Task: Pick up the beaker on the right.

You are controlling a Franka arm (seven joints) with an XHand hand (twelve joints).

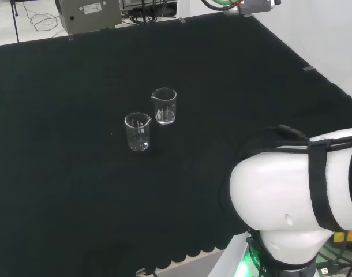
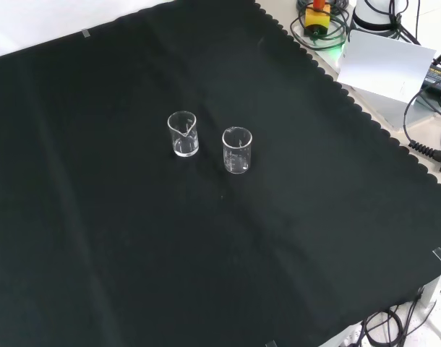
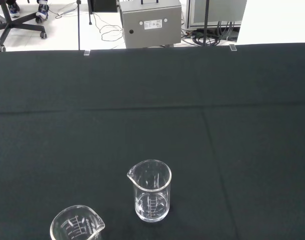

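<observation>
Target beaker (image 1: 164, 106) stands upright on the desk (image 1: 78, 190), ahead of my wrist and well apart, second beaker (image 1: 138, 131) just beside it. Approach step, no contact. Can't tell my hand's state. Next: reach in and wrap the target without bumping its neighbour.

We see black cloth (image 1: 78, 190) covering the bench. Beyond its far edge, a grey metal box (image 3: 151, 22) stands on pale floor (image 3: 57, 30) among cables (image 3: 110, 34).

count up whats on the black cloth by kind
Clear glass beakers: 2, the right beaker and the left beaker as the head view shows them, both upright and apart.
Total: 2 things on the cloth.
</observation>
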